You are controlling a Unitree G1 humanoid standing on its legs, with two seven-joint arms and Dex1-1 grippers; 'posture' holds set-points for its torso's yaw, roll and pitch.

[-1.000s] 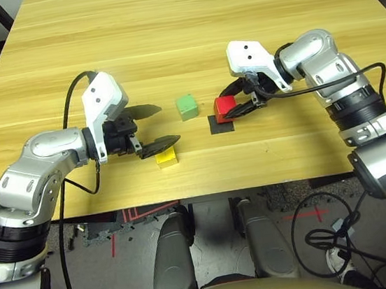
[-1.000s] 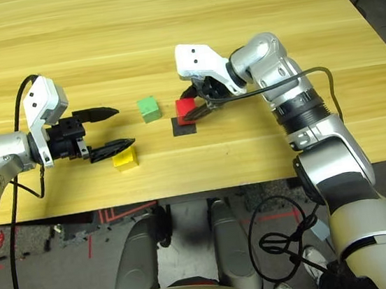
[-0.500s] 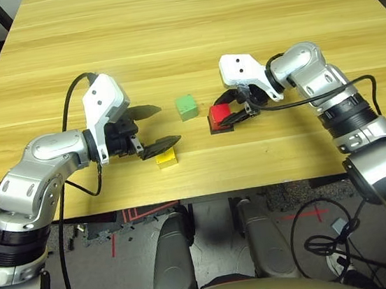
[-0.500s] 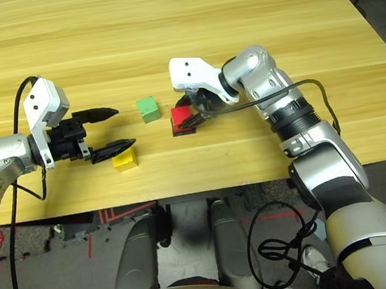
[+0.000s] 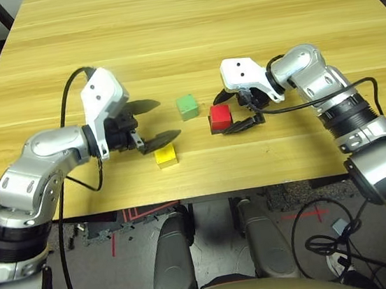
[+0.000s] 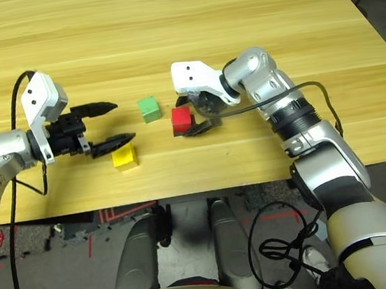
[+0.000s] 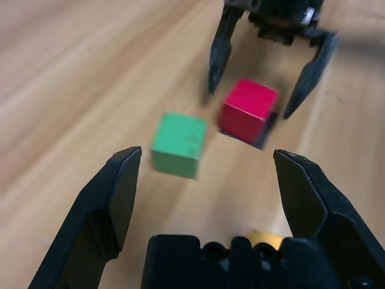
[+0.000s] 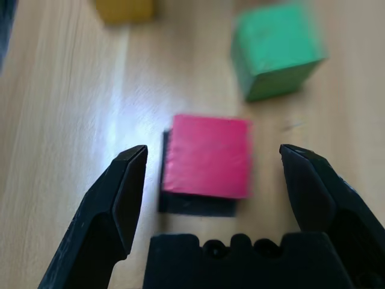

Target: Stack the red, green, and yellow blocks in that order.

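Between our wide-open right gripper (image 5: 233, 112) fingers sits the red block (image 5: 220, 117) on its black patch (image 8: 198, 205) — the green block (image 5: 188, 106) lies just beside it, ahead of our open left gripper (image 5: 154, 124).

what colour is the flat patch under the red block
Black; the patch shows best in the right wrist view, peeking out beneath the red block.

surface: light wooden table (image 5: 184, 18), grain running side to side | on it: red block (image 5: 220, 117) sitting on a flat black patch (image 8: 198, 205) near the middle | green block (image 5: 187, 106) just beside the red one, apart from it | yellow block (image 5: 165, 155) nearer the front edge, well apart from both
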